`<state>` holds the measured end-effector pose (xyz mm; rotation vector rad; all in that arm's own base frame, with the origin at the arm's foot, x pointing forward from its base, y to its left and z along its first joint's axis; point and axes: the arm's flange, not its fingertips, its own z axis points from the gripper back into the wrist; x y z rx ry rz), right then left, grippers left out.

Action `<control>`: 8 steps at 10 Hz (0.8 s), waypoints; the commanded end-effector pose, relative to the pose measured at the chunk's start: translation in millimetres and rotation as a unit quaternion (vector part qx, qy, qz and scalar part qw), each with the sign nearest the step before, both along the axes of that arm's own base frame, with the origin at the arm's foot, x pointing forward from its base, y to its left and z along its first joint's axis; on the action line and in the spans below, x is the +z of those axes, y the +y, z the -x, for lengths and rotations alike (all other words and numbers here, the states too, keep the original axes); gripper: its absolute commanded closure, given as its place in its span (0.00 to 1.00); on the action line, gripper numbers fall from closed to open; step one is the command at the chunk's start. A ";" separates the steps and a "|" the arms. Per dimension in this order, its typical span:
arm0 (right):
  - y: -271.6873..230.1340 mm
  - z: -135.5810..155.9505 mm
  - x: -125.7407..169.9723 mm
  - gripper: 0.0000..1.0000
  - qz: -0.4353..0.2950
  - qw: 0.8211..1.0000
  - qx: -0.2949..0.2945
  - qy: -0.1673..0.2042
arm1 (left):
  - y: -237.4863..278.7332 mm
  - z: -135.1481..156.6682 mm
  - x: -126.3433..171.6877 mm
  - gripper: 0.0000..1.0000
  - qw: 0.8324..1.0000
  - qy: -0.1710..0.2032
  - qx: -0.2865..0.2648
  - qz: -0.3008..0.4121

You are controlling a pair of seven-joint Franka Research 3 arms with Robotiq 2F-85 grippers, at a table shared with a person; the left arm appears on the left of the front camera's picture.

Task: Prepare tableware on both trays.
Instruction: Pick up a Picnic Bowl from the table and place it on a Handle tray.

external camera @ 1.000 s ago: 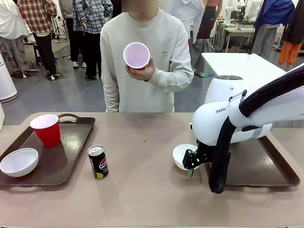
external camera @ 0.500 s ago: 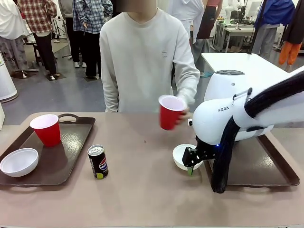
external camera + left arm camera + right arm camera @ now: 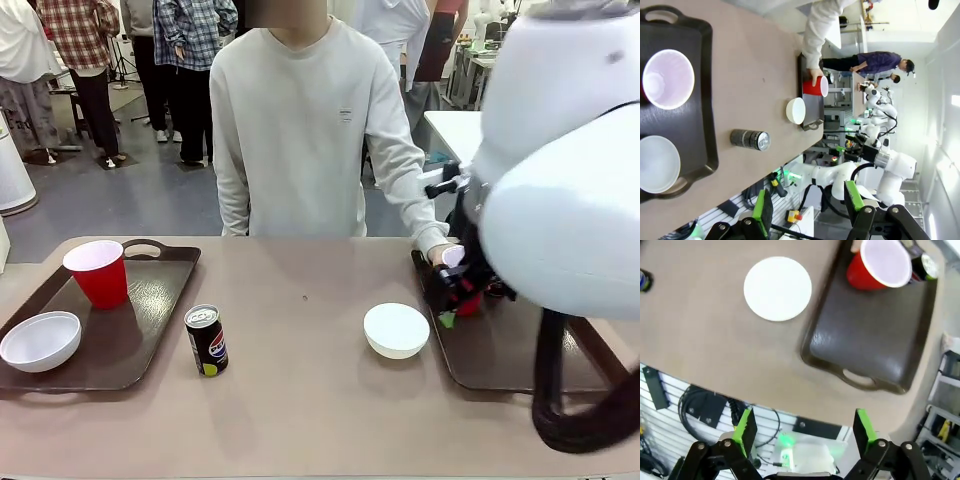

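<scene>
Right wrist view looks down on a red cup [image 3: 879, 262] standing at the far corner of the right tray [image 3: 870, 335], mouth up, long axis vertical. We judge the person's hand [image 3: 814, 76], touching it, is setting it there to fill that tray. A bowl [image 3: 777, 288] sits on the table [image 3: 700, 330] just beside the tray. Right gripper [image 3: 804, 427] and left gripper [image 3: 807, 202] both hang spread, empty.
</scene>
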<state>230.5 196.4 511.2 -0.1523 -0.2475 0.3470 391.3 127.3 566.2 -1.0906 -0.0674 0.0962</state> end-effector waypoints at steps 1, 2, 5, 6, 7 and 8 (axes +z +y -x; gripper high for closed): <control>-57.1 36.1 -90.1 0.00 -0.006 0.999 0.010 0.038 | -1.9 1.5 4.5 0.24 1.000 0.005 0.004 0.010; 0.0 0.0 0.0 0.00 0.000 1.000 0.000 0.000 | -1.9 1.5 4.5 0.24 1.000 0.005 0.004 0.010; 0.0 0.0 0.0 0.00 0.000 1.000 0.000 0.000 | -1.9 1.5 4.5 0.24 1.000 0.005 0.004 0.010; 0.0 0.0 0.0 0.00 0.000 1.000 0.000 0.000 | -1.9 1.5 4.5 0.24 1.000 0.005 0.004 0.010; 0.0 0.0 0.0 0.00 0.000 1.000 0.000 0.000 | -1.9 1.5 4.5 0.24 1.000 0.005 0.004 0.010; -2.7 4.2 2.5 0.00 0.001 1.000 0.002 0.004 | -1.9 1.5 4.5 0.24 1.000 0.005 0.004 0.010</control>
